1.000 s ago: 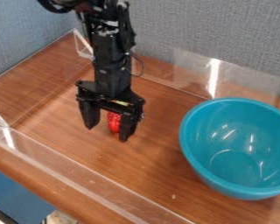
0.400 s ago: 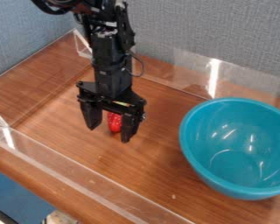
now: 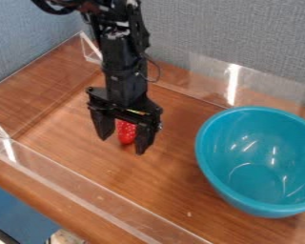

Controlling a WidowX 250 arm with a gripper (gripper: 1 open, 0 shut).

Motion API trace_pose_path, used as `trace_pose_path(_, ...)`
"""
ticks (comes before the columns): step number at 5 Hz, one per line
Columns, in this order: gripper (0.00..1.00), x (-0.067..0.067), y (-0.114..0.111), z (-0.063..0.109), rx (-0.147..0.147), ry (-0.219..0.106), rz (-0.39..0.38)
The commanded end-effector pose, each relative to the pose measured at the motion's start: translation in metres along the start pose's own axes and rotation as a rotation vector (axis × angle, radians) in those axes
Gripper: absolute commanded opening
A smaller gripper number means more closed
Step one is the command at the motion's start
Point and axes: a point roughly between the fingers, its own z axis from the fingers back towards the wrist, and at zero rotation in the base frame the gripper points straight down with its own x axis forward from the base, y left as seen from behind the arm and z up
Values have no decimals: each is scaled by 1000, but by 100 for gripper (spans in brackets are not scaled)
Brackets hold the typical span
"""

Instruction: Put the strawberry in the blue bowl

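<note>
Red strawberry (image 3: 127, 130) sits low on your wooden table (image 3: 66, 105), between the black fingers of your gripper (image 3: 123, 139). Jaws stand spread wide, straddling the fruit, pointing straight down. Blue bowl (image 3: 257, 162) waits well apart, off to the right, nothing inside.

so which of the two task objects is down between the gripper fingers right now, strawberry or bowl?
The strawberry: small and red, sitting between the open gripper fingers on the wooden table. The blue bowl sits apart to the right, empty.
</note>
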Motion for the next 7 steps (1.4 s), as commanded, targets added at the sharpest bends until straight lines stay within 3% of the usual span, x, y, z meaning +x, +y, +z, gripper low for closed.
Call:
trace_pose_path(1, 100, 6, -1, 15, 13, -72, -13)
trace_pose_path(6, 100, 8, 1, 10, 33, -93, -16)
trace_pose_path(7, 100, 17, 2, 4, 41, -93, -11)
